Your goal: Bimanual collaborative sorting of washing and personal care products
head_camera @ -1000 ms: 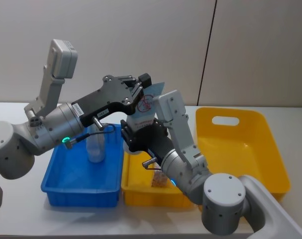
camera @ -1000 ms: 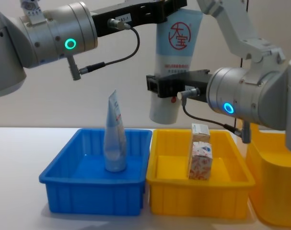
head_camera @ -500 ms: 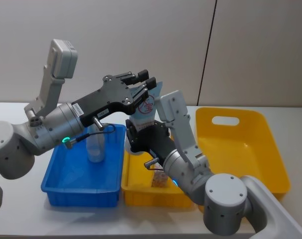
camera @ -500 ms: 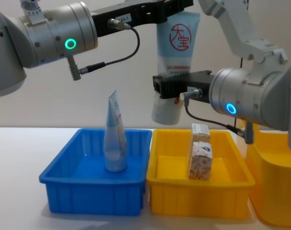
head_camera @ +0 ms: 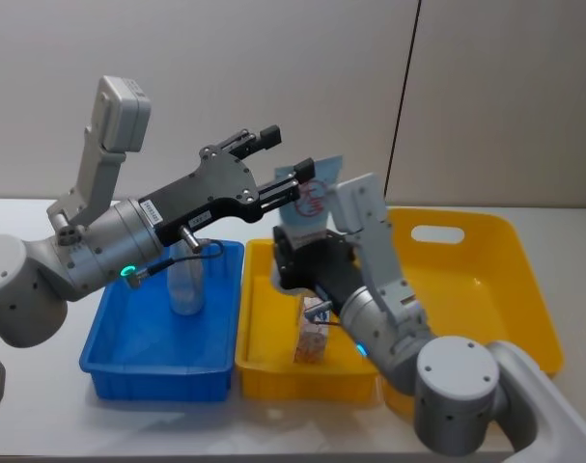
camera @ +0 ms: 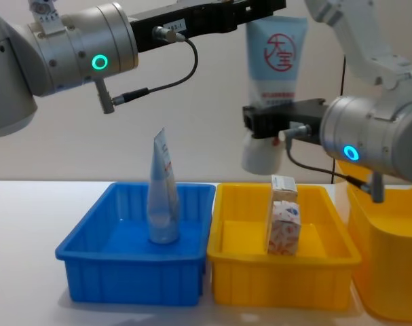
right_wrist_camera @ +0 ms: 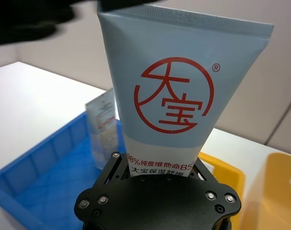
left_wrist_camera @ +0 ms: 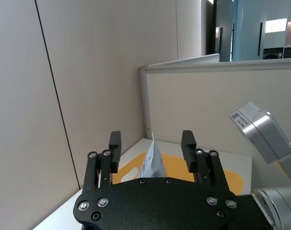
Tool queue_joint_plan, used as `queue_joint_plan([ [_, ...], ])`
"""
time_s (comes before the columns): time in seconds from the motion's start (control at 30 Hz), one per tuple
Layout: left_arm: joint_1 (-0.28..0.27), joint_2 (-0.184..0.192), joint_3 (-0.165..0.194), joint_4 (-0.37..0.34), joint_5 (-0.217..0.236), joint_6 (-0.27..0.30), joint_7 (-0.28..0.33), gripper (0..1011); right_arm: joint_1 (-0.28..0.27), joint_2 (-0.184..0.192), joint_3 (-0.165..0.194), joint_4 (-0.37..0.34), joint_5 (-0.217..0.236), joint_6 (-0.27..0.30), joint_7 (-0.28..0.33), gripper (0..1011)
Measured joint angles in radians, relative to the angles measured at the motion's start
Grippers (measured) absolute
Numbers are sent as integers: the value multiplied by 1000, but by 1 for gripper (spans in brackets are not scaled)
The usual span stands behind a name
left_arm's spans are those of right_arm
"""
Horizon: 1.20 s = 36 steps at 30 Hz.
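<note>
Tube (camera: 276, 64) clamped cap-down in right gripper (camera: 268, 123) jaws, contact seemingly hidden; left gripper (head_camera: 285, 152) jaws apart.

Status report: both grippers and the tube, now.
Right gripper shut on logo tube, cap down, over small yellow bin. Left gripper open, astride logo tube's top edge. Cartons stand in that bin.

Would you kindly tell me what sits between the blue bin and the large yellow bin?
In the chest view, a smaller yellow bin holding two cartons sits between them.
</note>
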Motion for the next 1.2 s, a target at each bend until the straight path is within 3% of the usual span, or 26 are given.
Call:
queue_joint_plan([
  [0.33, 0, 0, 0, 0, 0, 0, 0, 987, -12, 19, 60, -10, -22, -6, -56, 235],
  [0.83, 0, 0, 0, 0, 0, 0, 0, 1001, -30, 54, 183, -42, -40, -9, -149, 235],
  [1.2, 0, 0, 0, 0, 0, 0, 0, 1001, -67, 105, 285, -91, -32, 52, -174, 226],
])
